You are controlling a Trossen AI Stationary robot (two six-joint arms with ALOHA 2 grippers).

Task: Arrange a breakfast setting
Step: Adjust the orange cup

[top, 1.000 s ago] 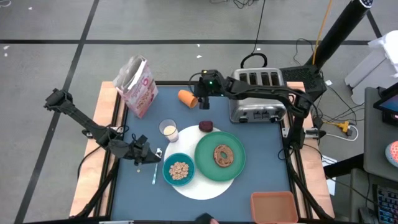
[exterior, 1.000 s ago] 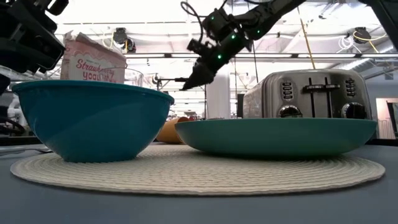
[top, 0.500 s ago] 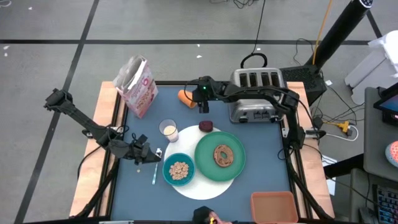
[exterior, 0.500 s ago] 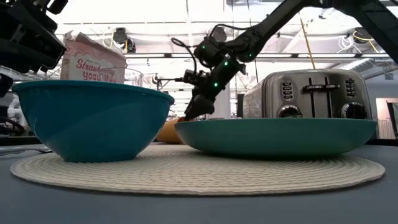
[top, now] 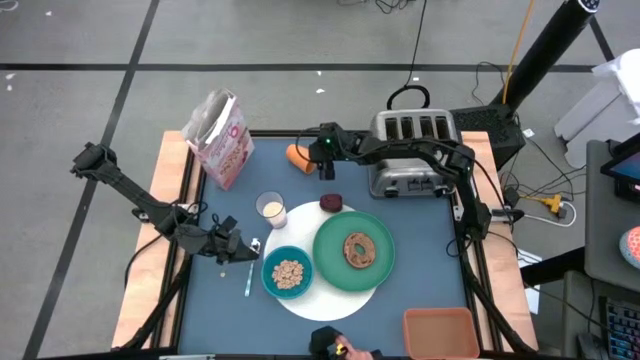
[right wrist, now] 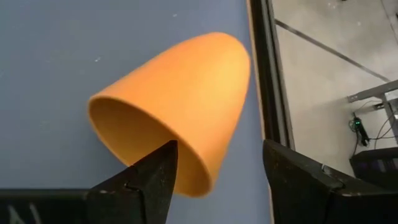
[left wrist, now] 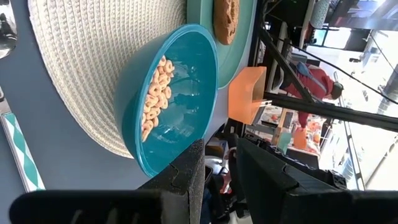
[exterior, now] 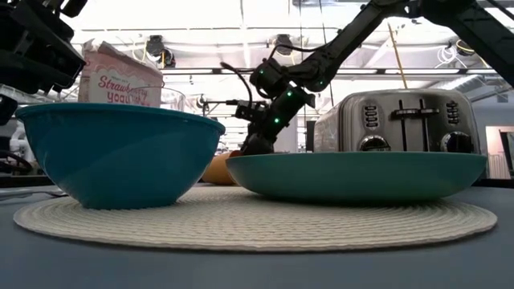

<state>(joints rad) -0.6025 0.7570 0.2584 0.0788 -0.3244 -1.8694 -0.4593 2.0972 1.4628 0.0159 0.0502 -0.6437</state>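
Right end effector (top: pixel 322 172) low at the far side of the bench (top: pixel 420 285), right at the orange cup (right wrist: pixel 180 106). Cup lies on its side near the far edge, well apart from the round white mat (top: pixel 330 300), mouth toward the wrist camera. Fingers spread; one fingertip (right wrist: pixel 155 168) sits at the cup's rim, the other (right wrist: pixel 292 168) clear of the wall. Not yet gripped.

Step in hand, as judged: pick up the tipped cup and stand it with the setting.
- Straddle the rim so one finger goes inside the mouth and one outside, then pinch the wall; the tapered side would likely slip out of a grip across the body.
- Close slowly: a cup on its side may roll toward the bench edge if nudged.
- Lift before turning upright, and mind the toaster (top: pixel 412 150) close by.

Elsewhere: green plate (top: pixel 330 250) with ring bread (top: pixel 357 249) and teal bowl (left wrist: pixel 180 87) of cereal sit on the mat; milk glass (top: pixel 271 210) at its rim. Left end effector (top: pixel 232 243) waits beside the spoon (top: pixel 249 272), fingers nearly together, holding nothing.
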